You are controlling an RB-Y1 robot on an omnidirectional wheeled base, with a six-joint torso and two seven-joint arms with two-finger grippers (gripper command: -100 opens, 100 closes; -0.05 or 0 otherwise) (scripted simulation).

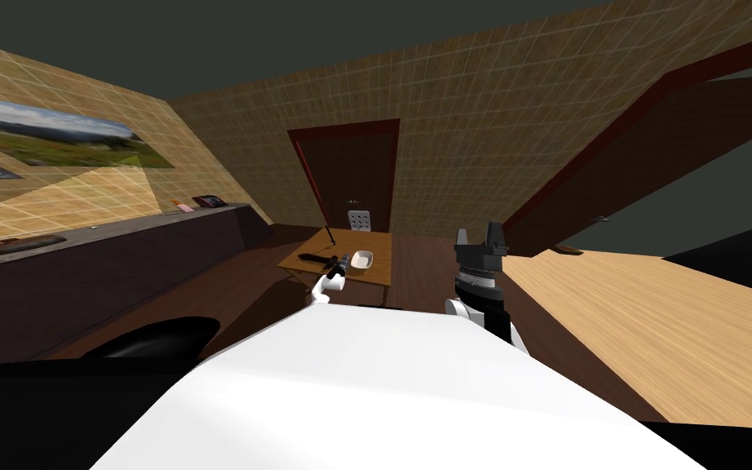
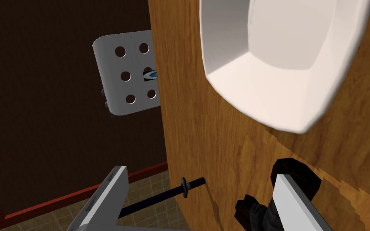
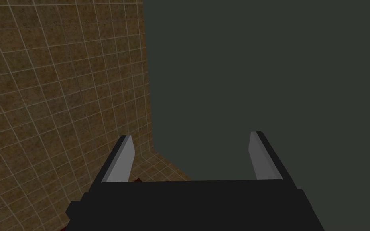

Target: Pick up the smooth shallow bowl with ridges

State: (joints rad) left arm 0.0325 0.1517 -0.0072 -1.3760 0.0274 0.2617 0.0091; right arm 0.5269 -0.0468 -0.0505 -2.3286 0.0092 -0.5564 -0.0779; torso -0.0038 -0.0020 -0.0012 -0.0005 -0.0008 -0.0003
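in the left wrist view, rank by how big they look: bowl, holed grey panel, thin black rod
1. bowl, largest by far
2. holed grey panel
3. thin black rod, smallest
The panel seems farther from the camera than the bowl, so this order says little about real size.

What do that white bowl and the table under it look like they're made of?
The bowl: plain white, smooth, with a soft sheen on its facets; glazed ceramic or plastic, the look leaves it open. The table: wood, by its brown streaked grain, seemingly matte.
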